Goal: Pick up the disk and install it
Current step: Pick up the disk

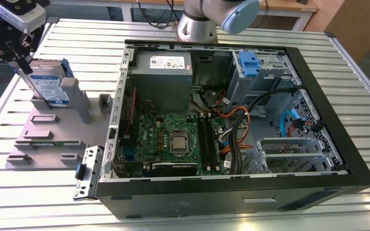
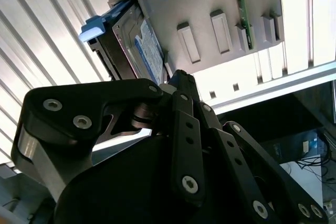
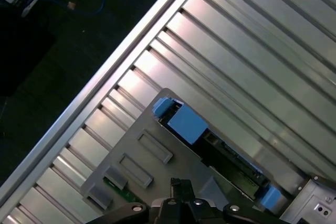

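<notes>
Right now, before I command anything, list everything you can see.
table: 1, silver, slatted, under everything
computer case: 1, black, open, mid-table
fixture: 1, grey, on the table beside the case
disk: 1, silver with blue carrier, upright in the fixture, exterior view's left
power supply: 1, grey, inside the case
motherboard: 1, green, inside the case
drive clip: 1, blue, inside the case
arm: 1, silver and light blue, behind the case
hand: 1, black, at the disk's top edge

The disk (image 1: pixel 45 85), a silver drive with a white-and-blue label and a blue carrier frame, stands on edge in a grey fixture (image 1: pixel 44 139). It is on the exterior view's left of the open computer case (image 1: pixel 236 195).
</notes>
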You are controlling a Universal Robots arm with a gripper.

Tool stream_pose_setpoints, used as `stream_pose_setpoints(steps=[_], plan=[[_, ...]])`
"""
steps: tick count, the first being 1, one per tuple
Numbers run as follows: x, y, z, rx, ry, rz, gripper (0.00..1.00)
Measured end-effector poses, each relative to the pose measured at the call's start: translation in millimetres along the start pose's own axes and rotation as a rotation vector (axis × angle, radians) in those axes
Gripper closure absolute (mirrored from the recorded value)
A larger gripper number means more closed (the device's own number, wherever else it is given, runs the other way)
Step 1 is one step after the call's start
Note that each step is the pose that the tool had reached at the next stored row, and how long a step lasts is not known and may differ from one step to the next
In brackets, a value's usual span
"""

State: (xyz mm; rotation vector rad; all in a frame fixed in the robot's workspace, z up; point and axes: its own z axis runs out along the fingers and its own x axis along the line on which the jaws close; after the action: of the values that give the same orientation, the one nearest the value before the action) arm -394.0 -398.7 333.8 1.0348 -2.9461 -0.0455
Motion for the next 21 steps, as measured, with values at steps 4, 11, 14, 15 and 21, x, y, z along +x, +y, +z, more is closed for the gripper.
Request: stream_pose_setpoints(steps=[4, 11, 14, 15, 21], plan=[[0.0, 0.0, 0.0, 0.0001, 0.0002, -0.008, 0.89], [0.0, 0.0, 0.0, 0.0002, 0.0007, -0.022, 0.89], [0.0, 0.0, 0.0, 0.0002, 0.0009, -0.028, 0.89], [0.0, 0.0, 0.0, 0.0003, 0.0009, -0.029, 0.89], [0.0, 0.0, 0.0, 0.0004, 0.0014, -0.041, 0.89]])
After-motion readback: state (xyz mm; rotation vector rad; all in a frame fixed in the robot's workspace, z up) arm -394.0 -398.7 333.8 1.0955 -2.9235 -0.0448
